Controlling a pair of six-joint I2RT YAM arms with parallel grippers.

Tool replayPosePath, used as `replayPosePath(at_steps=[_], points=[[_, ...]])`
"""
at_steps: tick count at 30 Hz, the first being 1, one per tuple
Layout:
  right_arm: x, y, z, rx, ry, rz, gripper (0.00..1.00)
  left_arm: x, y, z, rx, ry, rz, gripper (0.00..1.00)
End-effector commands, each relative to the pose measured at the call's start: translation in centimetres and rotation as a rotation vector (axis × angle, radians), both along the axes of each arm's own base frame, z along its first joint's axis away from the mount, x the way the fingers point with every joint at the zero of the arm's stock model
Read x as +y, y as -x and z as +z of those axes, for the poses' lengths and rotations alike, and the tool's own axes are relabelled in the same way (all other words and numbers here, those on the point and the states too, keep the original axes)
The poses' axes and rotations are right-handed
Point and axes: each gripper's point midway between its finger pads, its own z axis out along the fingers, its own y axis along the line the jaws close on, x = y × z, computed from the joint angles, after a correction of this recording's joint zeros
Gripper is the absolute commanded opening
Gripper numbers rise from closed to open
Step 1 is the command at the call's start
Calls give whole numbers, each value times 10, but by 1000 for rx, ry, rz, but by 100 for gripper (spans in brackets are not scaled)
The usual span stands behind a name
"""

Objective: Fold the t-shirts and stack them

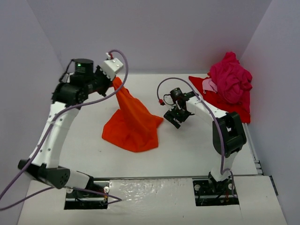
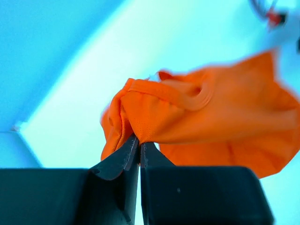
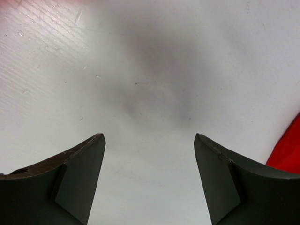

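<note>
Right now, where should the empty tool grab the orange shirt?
Grab the orange shirt by its pointed corner on the table, nearest the right tool. Come in low from the right: the left tool is shut on the top, so that corner sticks out free.

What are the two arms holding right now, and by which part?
The left end effector pinches the orange shirt by a bunched fold near its collar. The right end effector is open and holds nothing.

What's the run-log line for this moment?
left gripper: shut on orange shirt, one end raised | right gripper: open, empty | pink shirt: piled on red shirt
</note>
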Motion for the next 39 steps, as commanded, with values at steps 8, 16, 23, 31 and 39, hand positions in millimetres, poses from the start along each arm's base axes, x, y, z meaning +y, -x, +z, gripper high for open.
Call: replayPosePath(at_steps=[8, 16, 23, 31, 39], points=[[38, -39, 110, -278, -158, 95, 79, 18, 26, 43, -111, 29, 51, 0], [91, -37, 181, -328, -359, 212, 79, 25, 19, 37, -113, 1, 94, 0], [102, -3, 127, -185, -281, 300, 76, 31, -1, 31, -73, -17, 191, 0], [131, 51, 85, -68, -157, 473, 74, 53, -53, -2, -31, -153, 380, 0], [198, 84, 80, -46, -121, 641, 72, 69, -80, 3, -71, -180, 509, 0]])
